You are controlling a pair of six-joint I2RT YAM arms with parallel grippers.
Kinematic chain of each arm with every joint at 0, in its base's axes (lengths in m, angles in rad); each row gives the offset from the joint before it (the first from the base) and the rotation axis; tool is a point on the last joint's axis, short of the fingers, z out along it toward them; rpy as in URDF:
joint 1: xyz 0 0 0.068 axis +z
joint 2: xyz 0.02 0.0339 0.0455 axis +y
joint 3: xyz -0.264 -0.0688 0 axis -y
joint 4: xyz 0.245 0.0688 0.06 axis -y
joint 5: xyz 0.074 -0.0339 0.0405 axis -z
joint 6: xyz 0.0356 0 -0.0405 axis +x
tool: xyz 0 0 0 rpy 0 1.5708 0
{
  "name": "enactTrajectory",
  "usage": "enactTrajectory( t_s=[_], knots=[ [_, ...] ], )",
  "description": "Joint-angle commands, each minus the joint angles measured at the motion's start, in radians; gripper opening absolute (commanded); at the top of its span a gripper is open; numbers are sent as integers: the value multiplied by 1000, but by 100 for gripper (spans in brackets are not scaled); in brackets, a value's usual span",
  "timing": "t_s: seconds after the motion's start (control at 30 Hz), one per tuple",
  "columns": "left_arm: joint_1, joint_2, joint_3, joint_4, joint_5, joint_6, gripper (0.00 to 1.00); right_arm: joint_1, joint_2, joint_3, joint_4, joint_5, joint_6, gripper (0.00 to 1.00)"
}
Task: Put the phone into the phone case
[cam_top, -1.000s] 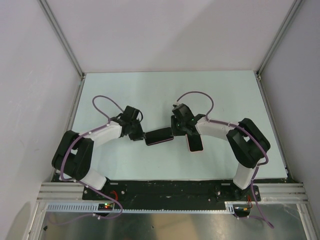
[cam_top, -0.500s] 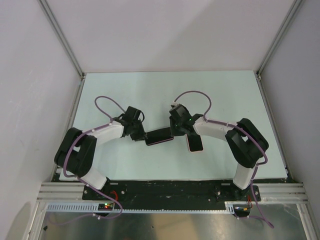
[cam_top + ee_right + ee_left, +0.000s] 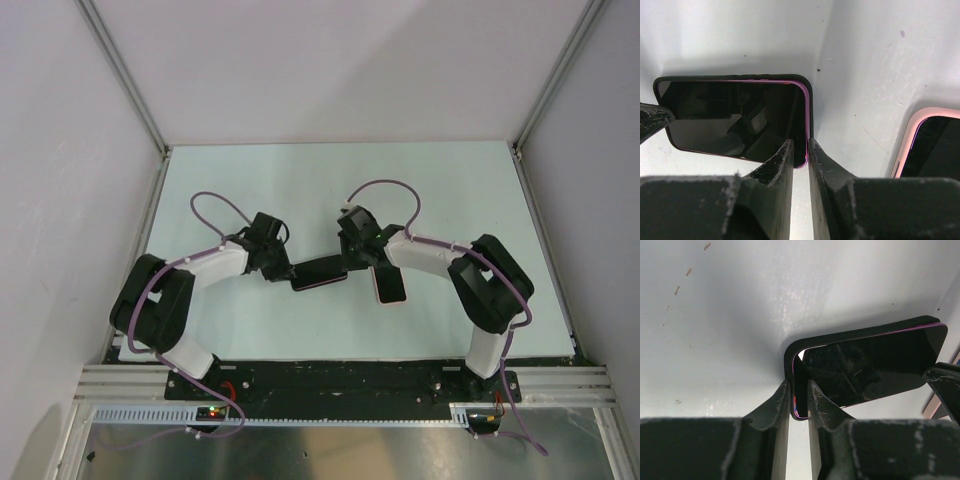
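Note:
A dark phone [image 3: 320, 272] with a purple edge lies on the table between both grippers. In the left wrist view its screen [image 3: 865, 365] lies inside a black phone case [image 3: 860, 335], with a small gap at the near corner. My left gripper [image 3: 800, 390] is shut on the left end of phone and case. My right gripper [image 3: 800, 150] is shut on the other end, where the case rim [image 3: 810, 110] wraps the purple edge of the phone [image 3: 735, 120]. From above, the left gripper [image 3: 290, 272] and right gripper [image 3: 348, 265] face each other.
A second dark slab with a pink rim [image 3: 390, 285] lies flat on the pale table just right of the right gripper; it also shows in the right wrist view [image 3: 930, 145]. White walls close in the table [image 3: 450, 180] on three sides.
The right gripper has closed tighter on the phone's right end. The left gripper keeps its hold; the phone stays between them.

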Motion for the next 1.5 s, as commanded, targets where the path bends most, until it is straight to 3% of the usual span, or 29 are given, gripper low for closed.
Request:
enactTrajectory(
  t_s=[0.0,0.43,1.33,1.47],
  knots=[
    [-13,41,14,28,9,-12,21,10,77,0,-8,-53,-3,21],
    [-22,72,24,42,24,-13,17,23,129,-50,58,-147,48,17],
    [-36,110,49,50,42,-19,15,166,236,-132,120,-59,150,6],
    [-36,107,47,50,40,-16,15,150,198,-155,129,-65,140,17]
  ],
)
